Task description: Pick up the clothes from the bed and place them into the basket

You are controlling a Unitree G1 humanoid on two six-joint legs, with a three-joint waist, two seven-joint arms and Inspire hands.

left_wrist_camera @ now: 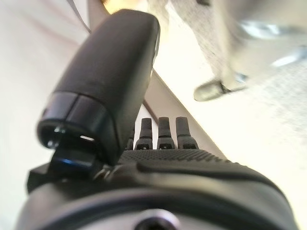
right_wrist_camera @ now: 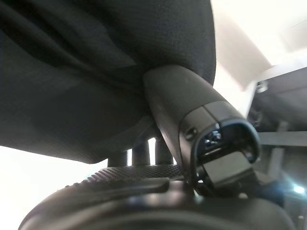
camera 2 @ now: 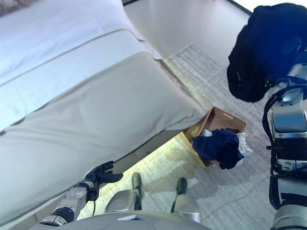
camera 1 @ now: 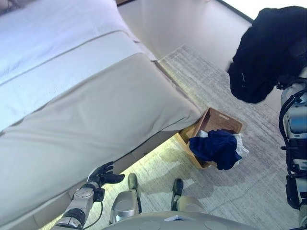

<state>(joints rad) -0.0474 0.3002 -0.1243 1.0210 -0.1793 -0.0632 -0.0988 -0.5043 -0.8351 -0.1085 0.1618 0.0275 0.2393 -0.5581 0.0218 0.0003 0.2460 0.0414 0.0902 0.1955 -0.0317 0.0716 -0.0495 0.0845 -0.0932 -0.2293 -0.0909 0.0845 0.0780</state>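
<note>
My right hand [right_wrist_camera: 180,103] is raised high at the right, shut on a black garment [camera 1: 266,52] that hangs bunched in the air. In the right wrist view its thumb and fingers dig into the black cloth [right_wrist_camera: 72,72]. Below it, a brown basket [camera 1: 224,121] lies on the floor against the bed's corner, with a dark blue garment [camera 1: 216,146] and a bit of white cloth [camera 1: 241,142] in it. My left hand [camera 1: 103,175] hangs low by the bed's near edge, open and holding nothing, its fingers [left_wrist_camera: 165,129] straight.
The bed [camera 1: 96,105] with a beige cover and white sheets fills the left; no clothes show on the part in view. A grey rug [camera 1: 225,81] lies under the basket, with pale floor beyond it.
</note>
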